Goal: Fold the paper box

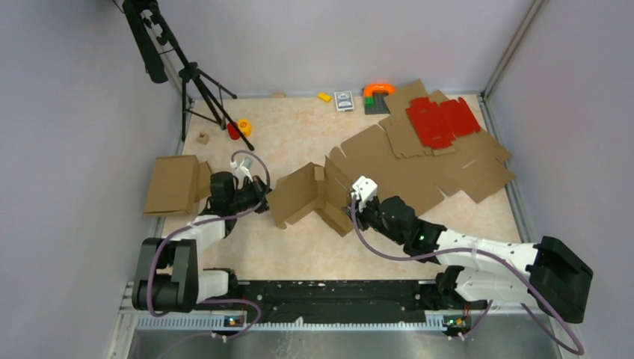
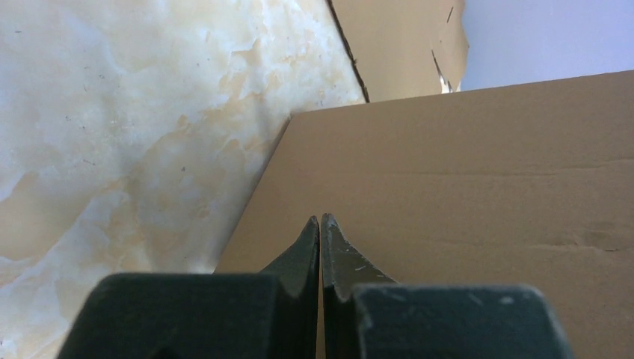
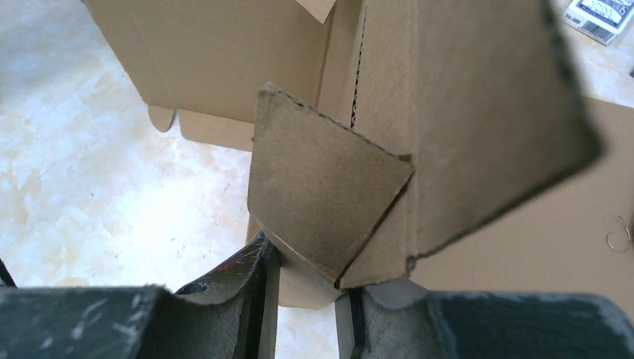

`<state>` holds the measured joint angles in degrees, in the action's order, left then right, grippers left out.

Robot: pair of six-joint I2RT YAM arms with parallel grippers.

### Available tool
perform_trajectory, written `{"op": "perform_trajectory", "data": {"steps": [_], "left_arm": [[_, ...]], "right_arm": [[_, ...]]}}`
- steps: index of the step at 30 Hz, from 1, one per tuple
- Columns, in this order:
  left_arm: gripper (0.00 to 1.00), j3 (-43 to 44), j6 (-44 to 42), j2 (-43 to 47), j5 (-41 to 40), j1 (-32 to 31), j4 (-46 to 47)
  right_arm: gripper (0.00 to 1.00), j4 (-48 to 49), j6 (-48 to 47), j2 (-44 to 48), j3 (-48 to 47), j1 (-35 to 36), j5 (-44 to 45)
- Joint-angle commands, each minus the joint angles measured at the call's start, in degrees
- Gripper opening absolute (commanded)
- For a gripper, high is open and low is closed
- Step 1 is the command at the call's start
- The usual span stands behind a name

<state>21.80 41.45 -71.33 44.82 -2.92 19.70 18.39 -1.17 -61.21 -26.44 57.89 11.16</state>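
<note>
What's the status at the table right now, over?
Left tool shut, tips at the paper box. Right tool clamped on a folded flap. Box half formed, walls up. Flat cardboard sheets close behind.

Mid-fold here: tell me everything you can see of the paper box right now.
The paper box is plain brown cardboard, partly folded: creased panels stand up from the table mid-workspace, a small side flap bent inward, a rounded tab at its lower edge. The right gripper clamps a folded corner; the closed left gripper points at its left panel, contact unclear. Just behind it lie flat cardboard sheets.
</note>
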Motion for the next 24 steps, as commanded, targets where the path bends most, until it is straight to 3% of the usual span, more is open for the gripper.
{"op": "perform_trajectory", "data": {"steps": [1,8,24], "left_arm": [[0.00,3.79,-4.71,-2.98,1.53,-0.77,2.41],[0.00,0.97,-2.10,-2.68,3.31,-0.77,7.96],[0.00,-7.05,-3.22,24.36,-7.77,-0.86,-19.16]], "right_arm": [[0.21,-0.85,-4.60,-0.65,-2.56,-0.48,-7.96],[0.18,0.55,-5.97,-1.80,-3.36,-3.36,-13.50],[0.20,5.11,-6.27,-10.78,-8.46,-8.38,-28.45]]}}
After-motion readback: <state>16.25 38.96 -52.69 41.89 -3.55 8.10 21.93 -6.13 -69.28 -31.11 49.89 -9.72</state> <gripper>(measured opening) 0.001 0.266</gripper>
